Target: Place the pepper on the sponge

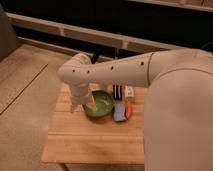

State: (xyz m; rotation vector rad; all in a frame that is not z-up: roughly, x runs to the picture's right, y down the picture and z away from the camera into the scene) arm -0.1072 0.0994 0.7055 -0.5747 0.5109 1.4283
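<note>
The orange-red pepper (128, 109) lies on the wooden table (90, 142), right beside the blue sponge (119, 112), along the sponge's right edge. Whether it overlaps the sponge I cannot tell. My gripper (86, 106) hangs below the white wrist at the left side of the green bowl (101, 106), well left of the sponge and the pepper. The arm reaches in from the right across the top of the table and hides part of the back edge.
A black striped block (117, 92) and a small white object (129, 92) sit behind the sponge. The robot's white body (180, 125) covers the table's right side. Bare wood fills the front of the table. A floor and a dark wall with a rail lie beyond.
</note>
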